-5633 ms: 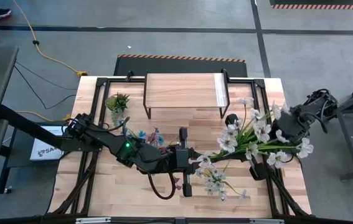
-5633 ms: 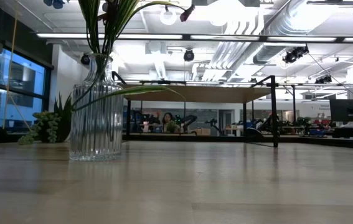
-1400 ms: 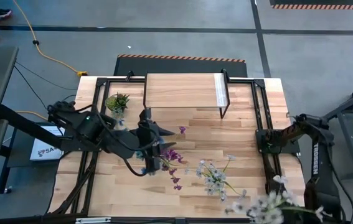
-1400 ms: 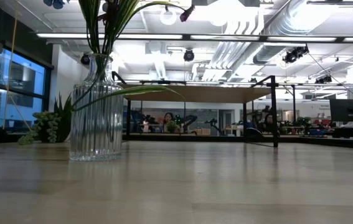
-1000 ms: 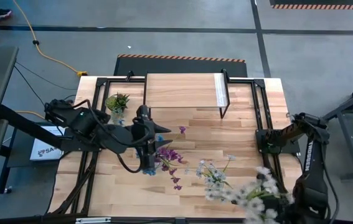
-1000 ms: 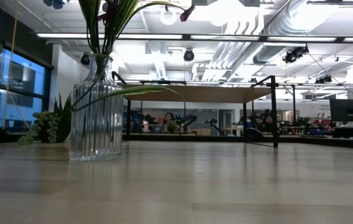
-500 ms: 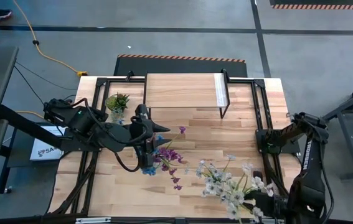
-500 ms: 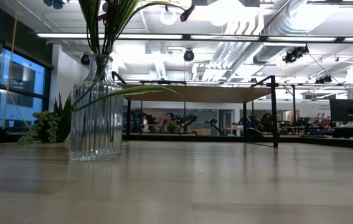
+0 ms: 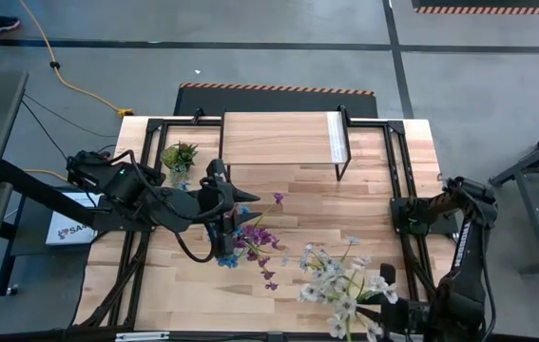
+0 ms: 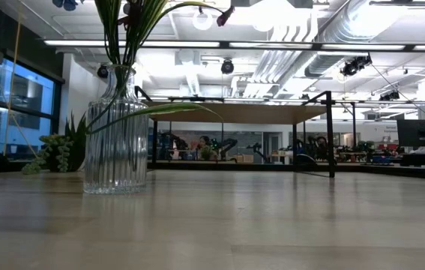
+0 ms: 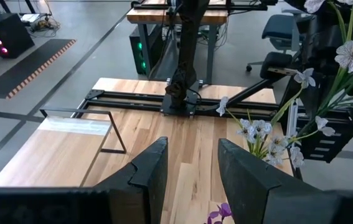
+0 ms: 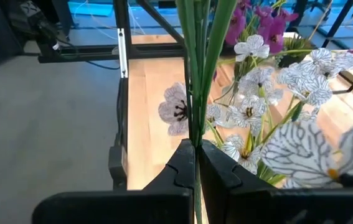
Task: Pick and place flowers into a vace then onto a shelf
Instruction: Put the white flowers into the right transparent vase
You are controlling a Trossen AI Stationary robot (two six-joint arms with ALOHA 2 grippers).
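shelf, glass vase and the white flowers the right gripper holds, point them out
shelf (image 9: 279, 138): high view, middle of its wood top
glass vase (image 10: 115, 142): low view, ribbed body
white flowers (image 12: 176, 110): right wrist view, a blossom beside the stems
right gripper (image 12: 196, 163): right wrist view, between its fingertips

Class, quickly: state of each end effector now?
Left end effector: open, holding nothing.
Right end effector: closed on the white flowers' stems.

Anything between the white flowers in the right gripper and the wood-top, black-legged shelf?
Yes. The right gripper holds the white, green-stemmed flowers at the table front; another bunch of white flowers stands next, then bare planks run to the wood-top, black-legged shelf. The left gripper sits left of that line.
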